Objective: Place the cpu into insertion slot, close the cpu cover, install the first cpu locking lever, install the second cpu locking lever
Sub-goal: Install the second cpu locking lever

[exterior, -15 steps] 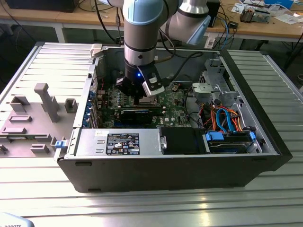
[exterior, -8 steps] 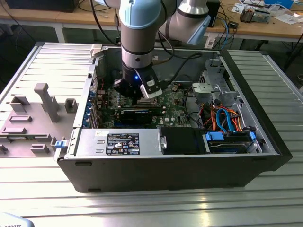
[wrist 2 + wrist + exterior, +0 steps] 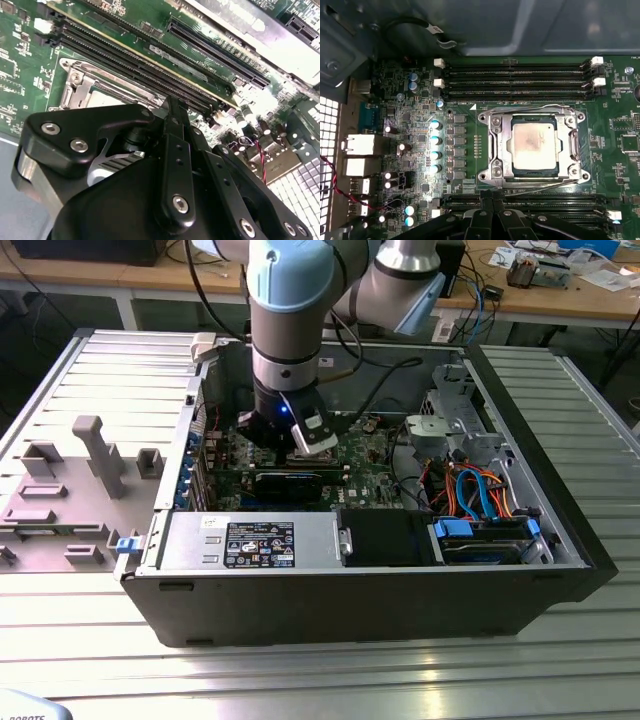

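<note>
Sitting flat in the insertion slot [image 3: 535, 147], the cpu [image 3: 534, 146] lies under the closed cpu cover [image 3: 496, 145]. The claw [image 3: 492, 202] hovers just beside the socket; it is shut and empty. The chip looks light, stiff, fragile; edges seem the safest hold.

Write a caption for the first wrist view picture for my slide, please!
A silver cpu sits in its insertion slot on the green board, under the closed cpu cover.
</note>
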{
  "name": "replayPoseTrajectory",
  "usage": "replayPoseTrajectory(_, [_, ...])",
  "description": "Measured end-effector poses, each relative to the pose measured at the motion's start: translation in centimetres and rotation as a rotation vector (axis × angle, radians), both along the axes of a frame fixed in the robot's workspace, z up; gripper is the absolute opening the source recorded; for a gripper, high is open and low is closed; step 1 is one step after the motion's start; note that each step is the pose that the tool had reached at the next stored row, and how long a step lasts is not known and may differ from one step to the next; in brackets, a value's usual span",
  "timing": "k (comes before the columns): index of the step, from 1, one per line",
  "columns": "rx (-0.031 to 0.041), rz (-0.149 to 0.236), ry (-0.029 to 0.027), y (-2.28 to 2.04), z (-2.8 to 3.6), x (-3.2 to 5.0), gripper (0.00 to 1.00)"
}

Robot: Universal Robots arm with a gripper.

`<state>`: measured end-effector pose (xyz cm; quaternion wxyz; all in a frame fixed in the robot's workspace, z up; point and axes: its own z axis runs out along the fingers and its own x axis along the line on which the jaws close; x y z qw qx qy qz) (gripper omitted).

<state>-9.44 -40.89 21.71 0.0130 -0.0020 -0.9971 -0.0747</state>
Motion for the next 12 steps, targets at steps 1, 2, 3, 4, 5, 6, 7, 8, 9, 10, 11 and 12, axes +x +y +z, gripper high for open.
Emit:
replayPoseTrajectory(1, [0.0025, 0.0, 0.0003, -0.04, -0.1, -0.07, 0.11])
replayPoseTrajectory(2, [0.0037, 0.0, 0.0002, -0.05, -0.17, -0.17, 0.11])
replayPoseTrajectory(3, [0.0044, 0.0, 0.0003, -0.05, -0.22, -0.22, 0.11])
replayPoseTrajectory(4, [0.0054, 0.0, 0.0005, -0.06, -0.26, -0.27, 0.11])
replayPoseTrajectory(5, [0.0071, 0.0, 0.0006, -0.06, -0.34, -0.32, 0.11])
replayPoseTrajectory(6, [0.0083, 0.0, 0.0007, -0.07, -0.43, -0.34, 0.11])
replayPoseTrajectory(7, [0.0116, 0.0, 0.0009, -0.07, -0.56, -0.37, 0.11])
replayPoseTrajectory(8, [0.0154, 0.0, 0.0008, -0.06, -0.64, -0.39, 0.11])
replayPoseTrajectory(9, [0.0195, 0.0, 0.0007, -0.05, -0.68, -0.41, 0.11])
replayPoseTrajectory(10, [0.0265, 0.0, 0.0008, -0.05, -0.74, -0.44, 0.11])
replayPoseTrajectory(11, [0.0309, 0.0, 0.0008, -0.05, -0.8, -0.45, 0.11])
replayPoseTrajectory(12, [0.0335, 0.0, 0.0007, -0.05, -0.94, -0.45, 0.11])
